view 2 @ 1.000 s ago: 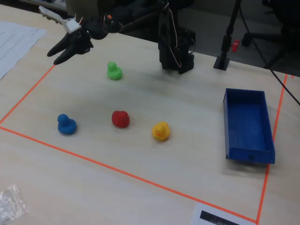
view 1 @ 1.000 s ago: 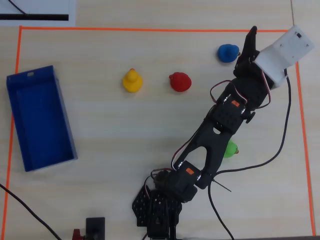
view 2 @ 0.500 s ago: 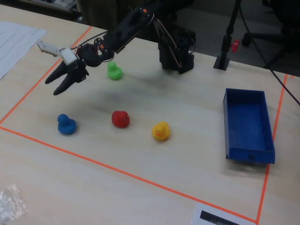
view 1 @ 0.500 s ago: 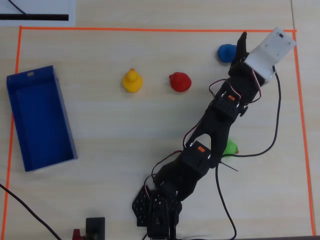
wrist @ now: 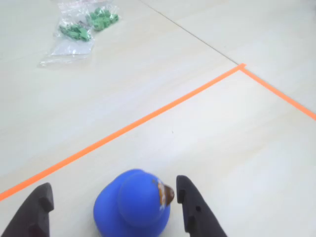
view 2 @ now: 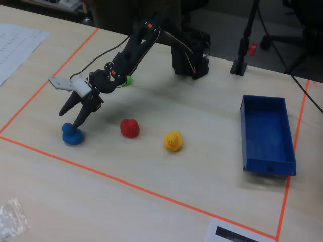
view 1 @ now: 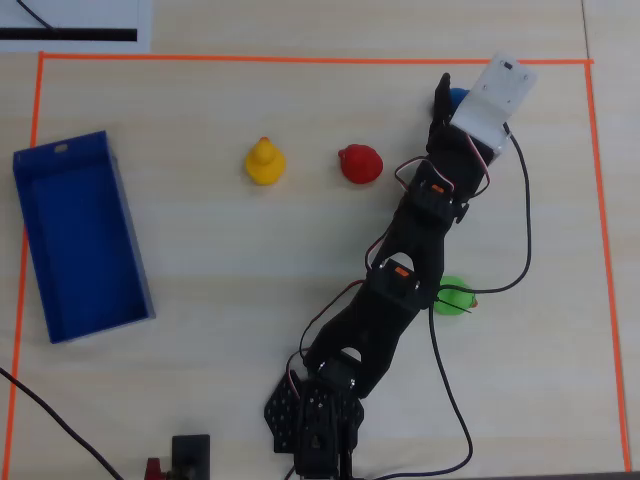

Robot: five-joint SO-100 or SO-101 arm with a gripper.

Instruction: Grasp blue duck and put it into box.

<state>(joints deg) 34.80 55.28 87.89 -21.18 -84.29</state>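
In the wrist view the gripper (wrist: 116,207) is straddling the blue duck (wrist: 133,206) with its fingers spread apart (neither visibly touching it), while in the overhead view the box (view 1: 82,237) is sitting far off at nine o'clock.

This looks like an office or lab room set up for robot trials. A pale wood-look counter (view 2: 202,171) carries a work area marked off with orange tape (view 2: 126,184), a printed sheet (view 2: 20,43) lies at one edge, and office-chair bases (view 2: 292,30) stand on dark flooring behind. A camera stand (view 2: 241,60) is near the arm's base (view 2: 191,58).
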